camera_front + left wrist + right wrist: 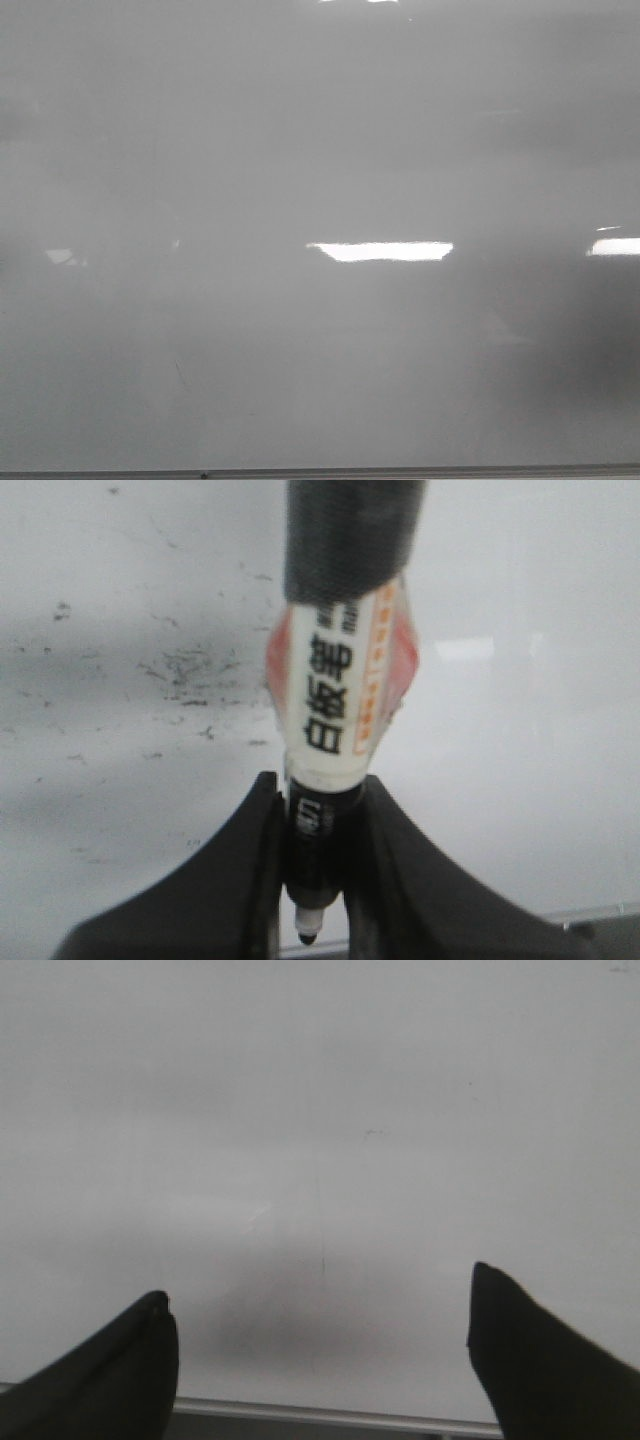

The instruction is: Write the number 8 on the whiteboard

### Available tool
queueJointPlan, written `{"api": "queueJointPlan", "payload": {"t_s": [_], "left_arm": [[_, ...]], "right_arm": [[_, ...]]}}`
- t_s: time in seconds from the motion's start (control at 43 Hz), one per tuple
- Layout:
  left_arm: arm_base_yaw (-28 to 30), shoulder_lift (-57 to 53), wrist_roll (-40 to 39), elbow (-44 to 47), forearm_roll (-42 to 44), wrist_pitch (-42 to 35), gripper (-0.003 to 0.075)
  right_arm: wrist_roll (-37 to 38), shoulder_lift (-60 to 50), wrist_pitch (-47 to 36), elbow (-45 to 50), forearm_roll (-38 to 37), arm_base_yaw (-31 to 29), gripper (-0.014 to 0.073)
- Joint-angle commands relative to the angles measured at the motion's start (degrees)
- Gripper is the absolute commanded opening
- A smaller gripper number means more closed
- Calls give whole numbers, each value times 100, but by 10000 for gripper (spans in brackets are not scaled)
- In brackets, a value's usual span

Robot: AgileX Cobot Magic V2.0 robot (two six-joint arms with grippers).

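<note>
Gripping a marker (335, 710) between closed fingers, the left pincer (312, 880) hangs over the whiteboard (320, 150), whose frame strip runs along the near edge. The right pincer (320, 1335) hovers apart and empty. No number 8 shows on the glossy surface yet. Old ink specks (180, 670) near the marker could muddle a fresh stroke; a tilted tip may skip, or the pen could slide in the grip.

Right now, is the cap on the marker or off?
Off. The marker's bare tip pokes out below the left gripper's fingers, which clamp its barrel.
</note>
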Motion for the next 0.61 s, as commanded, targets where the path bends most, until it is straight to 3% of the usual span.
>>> {"api": "queueJointPlan", "payload": {"t_s": [0.0,0.349,0.582], "left_arm": [[-189,-219,576,-509,-202,681,-21],[-1700,-130,1927,-1138,-784,1836,-21],[-3155,429,2556,-1375,-784,2111,-21]], "right_arm": [[-43,-86,187,-377,-170,1,612],[-172,-79,348,-410,-145,1,612],[-1260,120,767,-603,902,25,612]]}}
